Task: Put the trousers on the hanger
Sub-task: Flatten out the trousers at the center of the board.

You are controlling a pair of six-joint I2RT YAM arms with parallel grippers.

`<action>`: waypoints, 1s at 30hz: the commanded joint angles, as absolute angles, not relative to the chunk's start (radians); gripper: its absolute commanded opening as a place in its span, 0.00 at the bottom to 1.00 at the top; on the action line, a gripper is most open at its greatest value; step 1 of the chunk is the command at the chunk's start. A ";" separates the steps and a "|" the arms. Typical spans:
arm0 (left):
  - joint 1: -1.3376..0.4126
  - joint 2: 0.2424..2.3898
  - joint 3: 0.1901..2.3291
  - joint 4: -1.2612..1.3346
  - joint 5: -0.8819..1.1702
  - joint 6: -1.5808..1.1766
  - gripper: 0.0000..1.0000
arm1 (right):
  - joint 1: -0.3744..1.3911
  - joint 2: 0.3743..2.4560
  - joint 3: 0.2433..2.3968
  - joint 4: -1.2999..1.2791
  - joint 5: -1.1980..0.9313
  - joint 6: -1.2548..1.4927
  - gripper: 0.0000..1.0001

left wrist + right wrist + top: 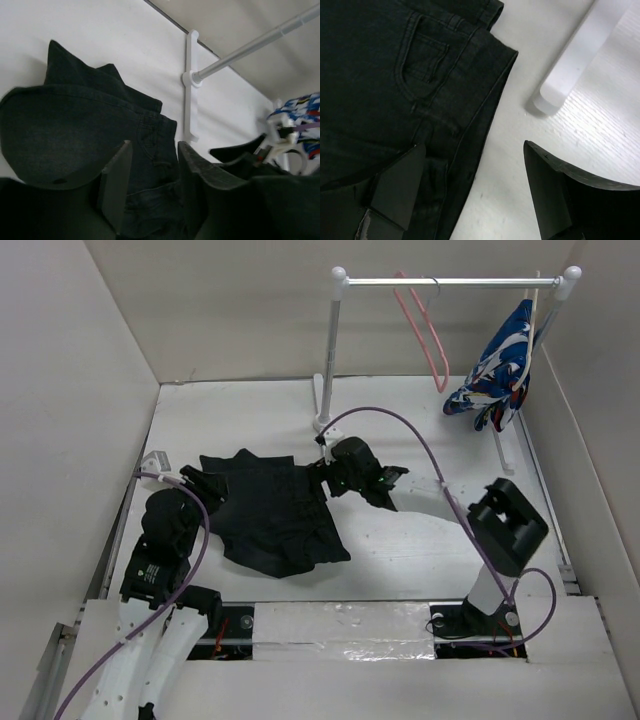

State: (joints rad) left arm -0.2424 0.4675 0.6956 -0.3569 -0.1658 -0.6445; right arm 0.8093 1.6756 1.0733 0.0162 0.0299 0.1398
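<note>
Risk as I'm reading it: closing on just one layer could leave the trousers (268, 512) sagging or slipping off en route to the hanger (425, 325), which is hanging well apart on the far rail (450, 282). Right gripper (475, 146): fingers gaping wide, straddling the waistband edge, holding nothing. Left gripper (152, 150): fingers part open over cloth, nothing pinched. Trousers are lying bunched on the worktop (430, 545), L of centre, plain black, pocket seam showing.

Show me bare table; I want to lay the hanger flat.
Bare: the table strip between the trousers and the back wall, and the front patch right of the trousers. Crowded: the trousers' edges, at the left gripper and right gripper.
</note>
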 commanded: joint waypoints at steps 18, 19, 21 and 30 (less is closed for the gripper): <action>-0.244 0.434 0.643 -0.325 -0.170 -0.701 0.52 | 0.784 2.106 1.298 0.279 -0.026 0.235 0.59; -0.244 0.433 0.640 -0.322 -0.173 -0.701 0.52 | 0.784 2.099 1.298 0.296 -0.028 0.236 0.59; -0.244 0.433 0.641 -0.324 -0.179 -0.703 0.52 | 0.784 2.079 1.264 0.321 -0.035 0.245 0.28; -0.244 0.451 0.604 -0.272 -0.150 -0.718 0.57 | 0.794 1.687 1.147 0.313 0.004 0.166 0.00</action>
State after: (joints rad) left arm -0.2420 0.4381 0.6235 -0.3408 -0.1738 -0.7059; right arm 0.7788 1.9308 1.1393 0.2642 -0.0448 0.2264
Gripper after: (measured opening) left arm 0.568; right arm 0.066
